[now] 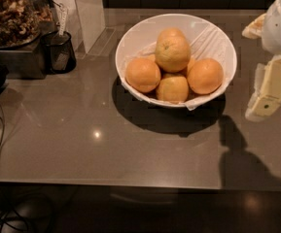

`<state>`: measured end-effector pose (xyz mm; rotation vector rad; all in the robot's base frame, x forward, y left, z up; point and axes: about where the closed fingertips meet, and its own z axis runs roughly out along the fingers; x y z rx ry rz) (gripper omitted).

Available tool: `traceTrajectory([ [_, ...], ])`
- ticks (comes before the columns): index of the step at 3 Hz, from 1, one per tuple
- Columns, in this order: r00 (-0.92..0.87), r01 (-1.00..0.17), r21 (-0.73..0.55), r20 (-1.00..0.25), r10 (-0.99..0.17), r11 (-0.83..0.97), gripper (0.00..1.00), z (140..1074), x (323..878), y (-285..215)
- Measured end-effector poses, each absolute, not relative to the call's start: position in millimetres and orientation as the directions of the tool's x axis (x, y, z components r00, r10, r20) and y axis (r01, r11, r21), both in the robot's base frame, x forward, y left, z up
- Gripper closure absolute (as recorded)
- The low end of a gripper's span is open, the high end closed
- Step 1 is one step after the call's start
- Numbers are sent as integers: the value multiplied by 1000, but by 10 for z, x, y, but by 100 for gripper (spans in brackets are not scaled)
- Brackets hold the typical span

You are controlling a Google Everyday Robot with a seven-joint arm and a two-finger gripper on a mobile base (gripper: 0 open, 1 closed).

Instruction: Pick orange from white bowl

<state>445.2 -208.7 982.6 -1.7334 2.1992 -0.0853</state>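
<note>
Orange point(172, 53): largest and palest fruit, topmost of the pile in the white bowl point(125, 42), resting on the smaller oranges point(142, 74), stem dimple facing up. Judged firm and moderately heavy; the rind is bumpy enough to grip, yet the fruit is round enough to roll, so squeeze gently. You should take it from above, across its widest girth, where both flanks stand clear of the neighbours. Liner sheet point(209, 39): crinkled, looks loose, may snag. Gripper point(271, 89): right of the bowl, well apart from the fruit, over the counter point(96, 144); it is released, fully open. Writing: none legible anywhere
</note>
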Motion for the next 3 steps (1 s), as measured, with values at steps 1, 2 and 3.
traceTrajectory([
  [1,-141,-939,-266,-289,-947,220,0,9920,4684,-1871],
  [2,-47,-951,-269,-365,-930,154,0,9980,5019,-1496],
  [3,-47,-951,-269,-365,-930,154,0,9980,5021,-1494],
])
